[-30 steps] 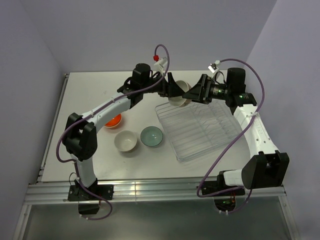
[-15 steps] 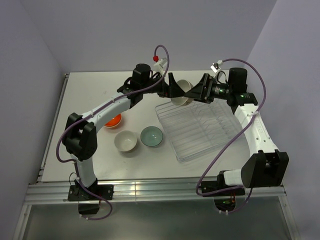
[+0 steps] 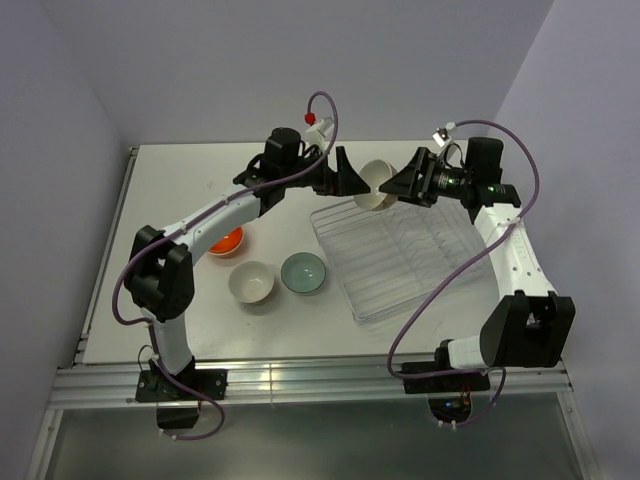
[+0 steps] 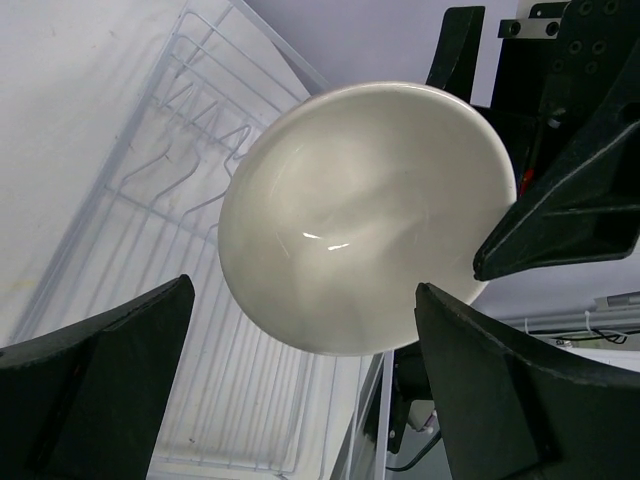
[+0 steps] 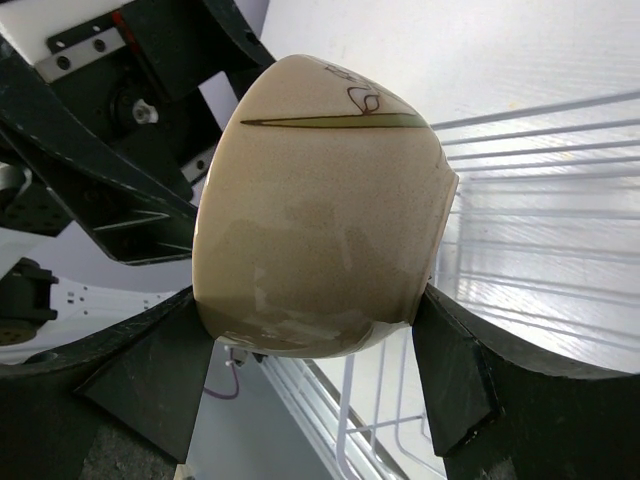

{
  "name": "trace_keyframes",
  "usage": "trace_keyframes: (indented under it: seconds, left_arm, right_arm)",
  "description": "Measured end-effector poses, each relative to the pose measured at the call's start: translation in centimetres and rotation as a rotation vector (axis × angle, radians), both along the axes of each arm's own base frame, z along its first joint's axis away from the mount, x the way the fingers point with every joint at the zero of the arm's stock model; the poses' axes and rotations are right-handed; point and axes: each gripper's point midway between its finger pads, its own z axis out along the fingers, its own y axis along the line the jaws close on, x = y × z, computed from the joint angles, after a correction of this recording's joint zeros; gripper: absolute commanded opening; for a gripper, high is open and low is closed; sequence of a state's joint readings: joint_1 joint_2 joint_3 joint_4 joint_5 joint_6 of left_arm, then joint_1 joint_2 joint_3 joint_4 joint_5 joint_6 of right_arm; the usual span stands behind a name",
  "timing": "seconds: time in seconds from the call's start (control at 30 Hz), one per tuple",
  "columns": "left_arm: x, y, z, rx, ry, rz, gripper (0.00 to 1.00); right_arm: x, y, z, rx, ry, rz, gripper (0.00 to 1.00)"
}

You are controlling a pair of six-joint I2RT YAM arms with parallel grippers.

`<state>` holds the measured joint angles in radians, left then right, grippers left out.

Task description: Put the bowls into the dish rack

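- Bowls number 4 in the overhead view: 1 cream bowl (image 3: 373, 184) is up in the air, and 3 sit on the table (image 3: 170, 190).
- The cream bowl hangs over the far left corner of the dish rack (image 3: 400, 262), tipped on its side, between the 2 grippers.
- The right gripper (image 3: 396, 186) is clamped on the cream bowl; in the right wrist view both fingers (image 5: 150, 370) press against the bowl's outer wall (image 5: 320, 210), which carries a thin dark stripe and a small brown squiggle.
- The left gripper (image 3: 350, 176) is spread wide. In the left wrist view its fingers (image 4: 110, 380) stand apart on either side, with the bowl's glossy inside (image 4: 365, 215) facing the camera and the rack's wires (image 4: 150, 180) below.
- On the table left of the rack lie an orange-red bowl (image 3: 227, 240), a second cream bowl (image 3: 251, 282) and a mint green bowl (image 3: 302, 272), all upright. The mint green one is nearest the rack.
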<state>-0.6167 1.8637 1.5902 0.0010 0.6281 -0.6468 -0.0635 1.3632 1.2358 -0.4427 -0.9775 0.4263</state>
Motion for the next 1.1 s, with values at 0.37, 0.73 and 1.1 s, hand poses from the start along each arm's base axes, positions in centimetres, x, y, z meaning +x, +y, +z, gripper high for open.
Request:
trace_keyframes:
  seconds: [0.37, 0.73, 1.1]
  left_arm:
    - [1.0, 1.6, -0.6, 0.042, 0.002, 0.021, 1.00]
    - [1.0, 4.0, 2.1, 0.041, -0.054, 0.043, 1.00]
    - [1.1, 7.3, 3.5, 0.049, -0.079, 0.091, 1.00]
  right_arm:
    - [0.8, -5.4, -3.3, -0.104, 0.052, -0.077, 0.00]
    - [-0.2, -12.1, -4.9, -0.273, 0.058, -0.131, 0.00]
    - [-1.7, -18.4, -7.4, -0.451, 0.118, -0.171, 0.00]
